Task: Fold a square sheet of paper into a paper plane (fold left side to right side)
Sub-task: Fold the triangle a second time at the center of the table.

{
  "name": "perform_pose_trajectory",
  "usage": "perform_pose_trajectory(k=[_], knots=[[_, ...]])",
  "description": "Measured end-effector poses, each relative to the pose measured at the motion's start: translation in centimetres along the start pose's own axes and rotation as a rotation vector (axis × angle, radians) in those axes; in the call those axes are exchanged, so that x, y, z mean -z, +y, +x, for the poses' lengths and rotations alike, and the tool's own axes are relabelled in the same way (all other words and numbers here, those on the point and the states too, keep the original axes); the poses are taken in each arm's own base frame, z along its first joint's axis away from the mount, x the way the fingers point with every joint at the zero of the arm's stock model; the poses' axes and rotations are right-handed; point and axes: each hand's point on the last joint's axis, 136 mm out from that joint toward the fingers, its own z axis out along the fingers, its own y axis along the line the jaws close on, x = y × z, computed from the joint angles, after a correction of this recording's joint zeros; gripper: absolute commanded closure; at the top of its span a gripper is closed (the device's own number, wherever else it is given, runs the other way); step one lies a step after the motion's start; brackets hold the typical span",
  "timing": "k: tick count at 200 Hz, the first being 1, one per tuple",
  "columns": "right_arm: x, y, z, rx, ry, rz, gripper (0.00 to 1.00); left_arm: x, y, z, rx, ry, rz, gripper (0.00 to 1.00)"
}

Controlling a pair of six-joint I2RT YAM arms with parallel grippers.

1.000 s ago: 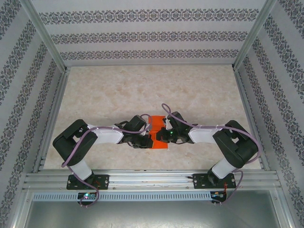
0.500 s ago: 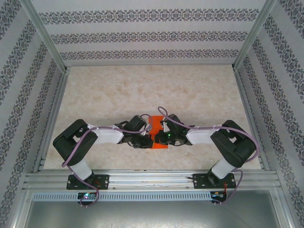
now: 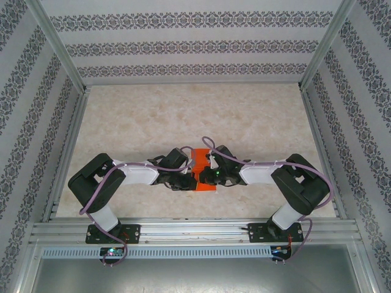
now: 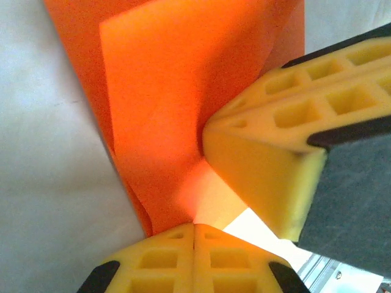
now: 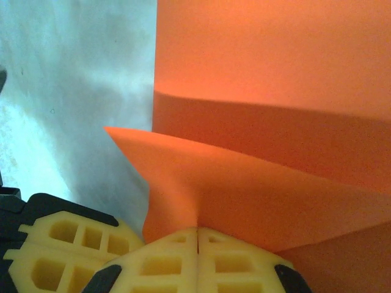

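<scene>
Left jaws and right jaws are each clamped on the paper (image 4: 159, 110), near the middle of the table's (image 3: 183, 110) near edge. Hold both pinches firm and align the edges squarely before creasing.

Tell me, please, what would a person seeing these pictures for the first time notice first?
The bright orange sheet of paper stands out at once, low in the middle of the pale marbled table in the top view. In the close wrist views, the left tool and the right tool, both yellow, appear shut on the paper, which rises from the table in creased folds.
</scene>
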Motion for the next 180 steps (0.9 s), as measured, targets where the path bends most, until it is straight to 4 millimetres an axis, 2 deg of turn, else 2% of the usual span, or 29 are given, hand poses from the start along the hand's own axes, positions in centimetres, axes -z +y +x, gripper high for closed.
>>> perform_pose_trajectory(k=[110, 180], knots=[[1.7, -2.8, -3.0, -0.05, -0.037, -0.001, 1.0, -0.1, 0.0, -0.3, 0.014, -0.02, 0.008, 1.0], [2.5, -4.1, -4.2, -0.091, -0.037, -0.036, 1.0, -0.1, 0.0, -0.8, 0.005, -0.046, 0.007, 1.0]])
